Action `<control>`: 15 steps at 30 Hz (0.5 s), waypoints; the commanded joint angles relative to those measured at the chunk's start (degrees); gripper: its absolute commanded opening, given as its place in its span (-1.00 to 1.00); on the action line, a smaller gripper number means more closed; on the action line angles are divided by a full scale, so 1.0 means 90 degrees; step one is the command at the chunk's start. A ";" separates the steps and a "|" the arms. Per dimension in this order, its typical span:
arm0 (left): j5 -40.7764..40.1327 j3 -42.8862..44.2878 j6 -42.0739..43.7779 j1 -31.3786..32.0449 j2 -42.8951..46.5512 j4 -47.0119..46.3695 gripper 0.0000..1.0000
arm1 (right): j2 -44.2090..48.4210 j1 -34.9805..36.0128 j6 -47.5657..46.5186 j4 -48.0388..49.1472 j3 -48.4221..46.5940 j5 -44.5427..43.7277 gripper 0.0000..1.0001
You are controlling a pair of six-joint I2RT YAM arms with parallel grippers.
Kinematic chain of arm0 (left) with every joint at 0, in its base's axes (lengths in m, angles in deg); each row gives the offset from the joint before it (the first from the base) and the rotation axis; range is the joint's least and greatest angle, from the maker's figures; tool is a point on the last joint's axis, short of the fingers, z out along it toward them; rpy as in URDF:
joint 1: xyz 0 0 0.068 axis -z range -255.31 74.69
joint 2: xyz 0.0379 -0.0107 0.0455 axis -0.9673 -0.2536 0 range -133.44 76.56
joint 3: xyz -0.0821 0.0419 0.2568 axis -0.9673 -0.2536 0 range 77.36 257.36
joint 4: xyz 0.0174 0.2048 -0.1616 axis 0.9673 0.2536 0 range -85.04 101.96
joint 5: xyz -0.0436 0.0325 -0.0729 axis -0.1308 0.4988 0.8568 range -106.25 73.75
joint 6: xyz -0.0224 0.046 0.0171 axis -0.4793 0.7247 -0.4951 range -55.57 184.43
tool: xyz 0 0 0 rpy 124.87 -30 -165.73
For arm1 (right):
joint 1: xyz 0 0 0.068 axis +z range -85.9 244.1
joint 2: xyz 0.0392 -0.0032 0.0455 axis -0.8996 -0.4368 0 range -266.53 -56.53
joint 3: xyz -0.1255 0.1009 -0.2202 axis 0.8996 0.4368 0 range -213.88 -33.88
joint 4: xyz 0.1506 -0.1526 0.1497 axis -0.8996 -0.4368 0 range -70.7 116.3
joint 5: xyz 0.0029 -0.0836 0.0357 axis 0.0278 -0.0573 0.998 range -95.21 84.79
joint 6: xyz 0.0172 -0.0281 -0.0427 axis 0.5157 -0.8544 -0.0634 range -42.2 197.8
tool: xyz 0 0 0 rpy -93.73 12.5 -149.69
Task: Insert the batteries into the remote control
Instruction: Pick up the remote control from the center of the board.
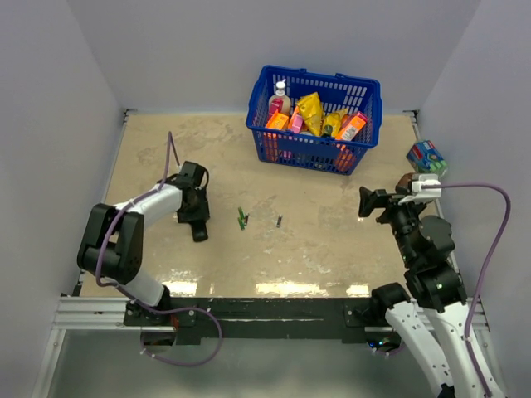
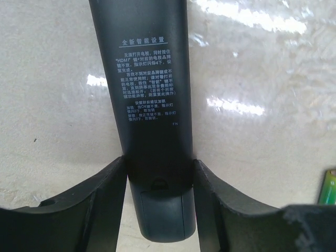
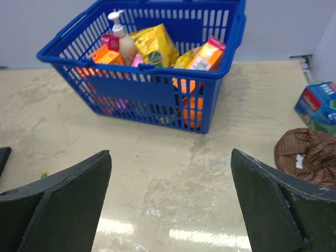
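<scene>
The left arm (image 1: 133, 217) is bent low over the bench (image 1: 332, 249), the left fingers (image 2: 102, 210) are closed on the remote control (image 2: 152, 105), whose far end is cut off, and the right fingers (image 3: 68, 205) are held wide.

A: How is the light?
B: Bright and even, from above; the table (image 1: 332, 249) carries white glare stripes near its front edge; shadows are soft.
A: Any blur?
B: The print on the remote control (image 2: 147, 105) is sharp; the battery (image 2: 329, 187) at the frame's edge is blurred.
</scene>
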State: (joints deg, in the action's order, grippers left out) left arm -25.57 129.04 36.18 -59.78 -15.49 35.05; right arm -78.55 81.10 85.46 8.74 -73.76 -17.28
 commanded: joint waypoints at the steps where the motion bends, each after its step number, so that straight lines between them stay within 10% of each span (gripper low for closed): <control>1: 0.0400 -0.0098 0.0578 0.0110 0.0754 -0.0159 -0.59 | -0.0491 0.0026 0.0232 -0.0148 -0.0441 0.0725 0.96; 15: 0.1876 -0.0166 0.1313 0.1710 0.2600 -0.1330 -0.83 | -0.2700 0.0036 0.1557 -0.0111 -0.0882 0.4514 0.96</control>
State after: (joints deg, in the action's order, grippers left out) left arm -12.06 126.51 45.51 -50.42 5.99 28.38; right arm -101.11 81.20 90.64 4.02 -82.37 10.89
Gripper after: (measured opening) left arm 0.537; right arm 0.982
